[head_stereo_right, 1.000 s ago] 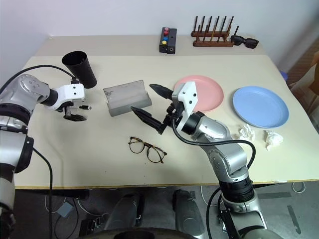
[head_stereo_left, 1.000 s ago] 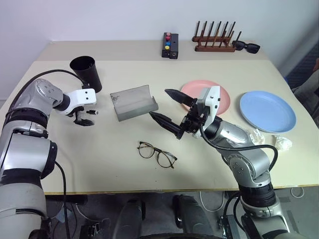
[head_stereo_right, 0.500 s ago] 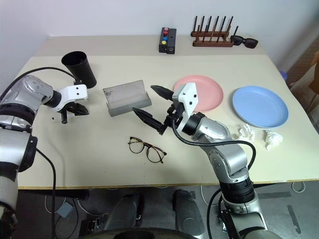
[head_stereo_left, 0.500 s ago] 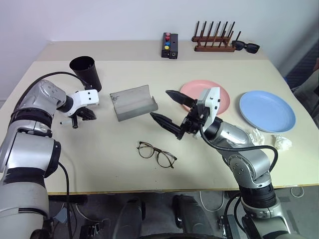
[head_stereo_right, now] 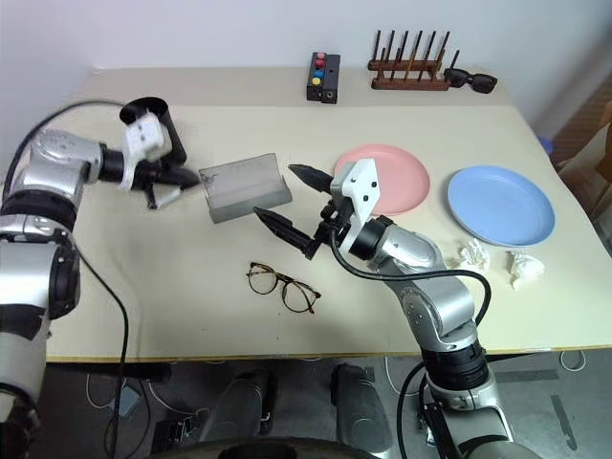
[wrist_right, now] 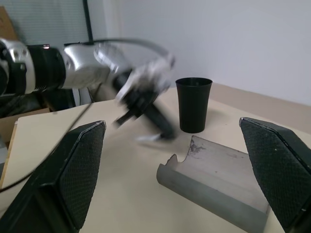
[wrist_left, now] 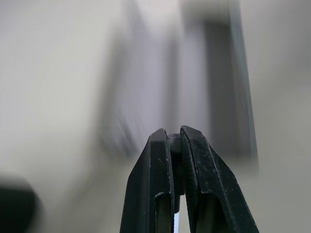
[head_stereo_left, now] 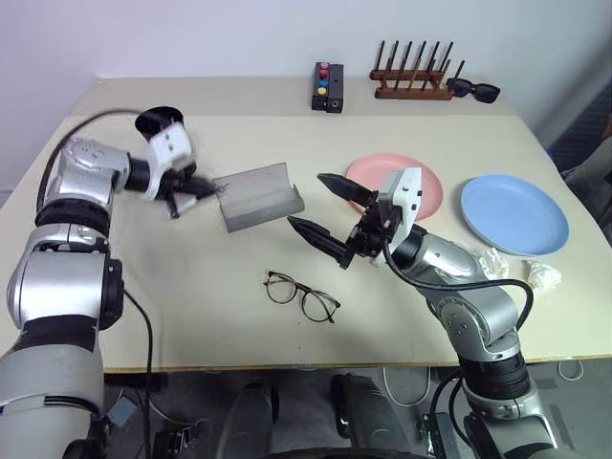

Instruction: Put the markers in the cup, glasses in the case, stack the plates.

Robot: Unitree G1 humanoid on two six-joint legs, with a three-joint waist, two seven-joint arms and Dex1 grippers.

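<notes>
- While the bench (head_stereo_left: 191, 287) lies set out, the left tool (head_stereo_left: 203, 185) hangs above it with its black fingers (wrist_left: 158, 165) pinched narrow on a marker (head_stereo_left: 175, 205), whose whitish end blurs just beneath the tool.
- Just behind that tool's wrist stands the black cup (wrist_right: 193, 104), upright on the bench.
- Straight ahead of the left tool's tips lies the grey case (head_stereo_left: 256, 194), open, its near edge just beside them.
- Between the case and the pink plate (head_stereo_left: 430, 191) hovers the right tool (head_stereo_left: 306, 199), its two fingers spread wide and holding nothing, tips pointing toward the case.
- Below the right tool, toward the bench's near edge, the glasses (head_stereo_left: 301, 295) lie folded on the surface, apart from both tools.
- Behind the right tool's wrist sits the pink plate, and well beyond it to the right the blue plate (head_stereo_left: 514, 213); the two are flat and not touching.
- Near the blue plate's front rim rest two crumpled white scraps (head_stereo_left: 543, 274).
- Along the far edge, well away from both tools, stand a black box with coloured buttons (head_stereo_left: 327, 86), a wooden peg rack (head_stereo_left: 411, 81) and dark sunglasses (head_stereo_left: 473, 90).
</notes>
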